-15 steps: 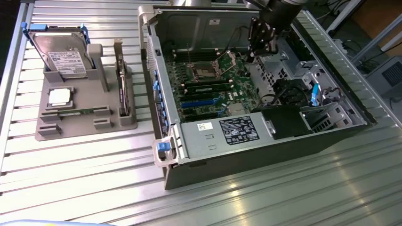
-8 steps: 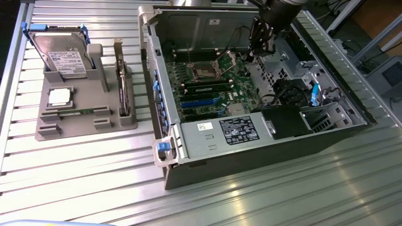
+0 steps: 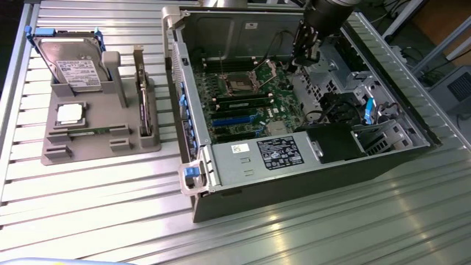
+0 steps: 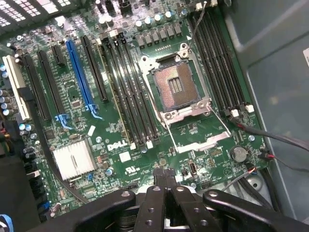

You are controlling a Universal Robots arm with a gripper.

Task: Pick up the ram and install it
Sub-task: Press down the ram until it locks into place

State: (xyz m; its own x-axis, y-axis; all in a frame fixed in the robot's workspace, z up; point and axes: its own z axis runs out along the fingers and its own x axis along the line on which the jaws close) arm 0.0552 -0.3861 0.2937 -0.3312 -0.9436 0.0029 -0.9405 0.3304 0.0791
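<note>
A long green ram stick with black chips stands seated in a motherboard slot beside the empty processor socket; in the wrist view it shows edge-on as a thin ram stick. A similar green stick lies in the rear ram slot of the grey tray. My gripper hangs above the motherboard near the case's back wall, apart from both sticks. Its black fingertips are pressed together, shut on nothing.
The open computer case lies on a slatted metal table. The tray on the exterior view's left also holds a hard drive, a square silver processor and an upright dark expansion card. Loose cables run by the case wall.
</note>
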